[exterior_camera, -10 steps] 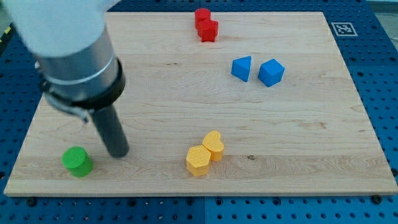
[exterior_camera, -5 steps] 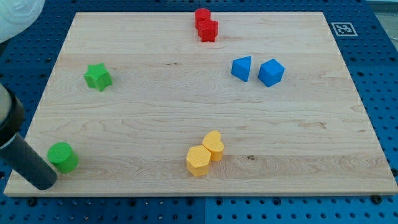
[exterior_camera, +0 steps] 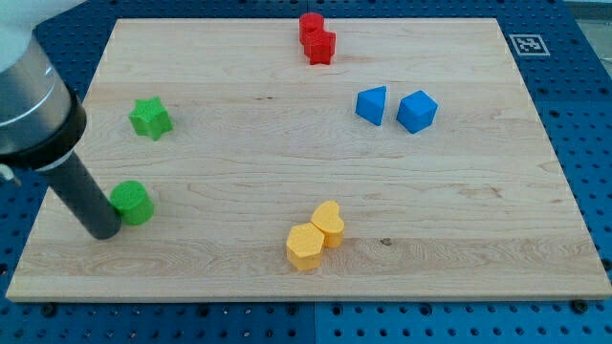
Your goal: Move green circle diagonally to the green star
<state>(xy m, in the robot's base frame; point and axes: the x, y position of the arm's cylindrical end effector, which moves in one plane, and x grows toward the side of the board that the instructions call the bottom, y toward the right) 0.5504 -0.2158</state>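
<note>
The green circle (exterior_camera: 131,203) lies near the left edge of the wooden board (exterior_camera: 430,210). The green star (exterior_camera: 150,118) lies above it, towards the view's top and slightly right. My tip (exterior_camera: 101,230) rests on the board against the lower left side of the green circle. The dark rod rises from it up and to the left.
Two red blocks (exterior_camera: 316,38) sit together at the top middle. A blue triangle-like block (exterior_camera: 372,104) and a blue cube (exterior_camera: 417,111) sit at the upper right. Two yellow blocks (exterior_camera: 315,236), a hexagon and a heart shape, touch at the bottom middle.
The green circle has moved up and to the right, towards the green star. My tip swung round from the circle's right to its lower left and followed it up.
</note>
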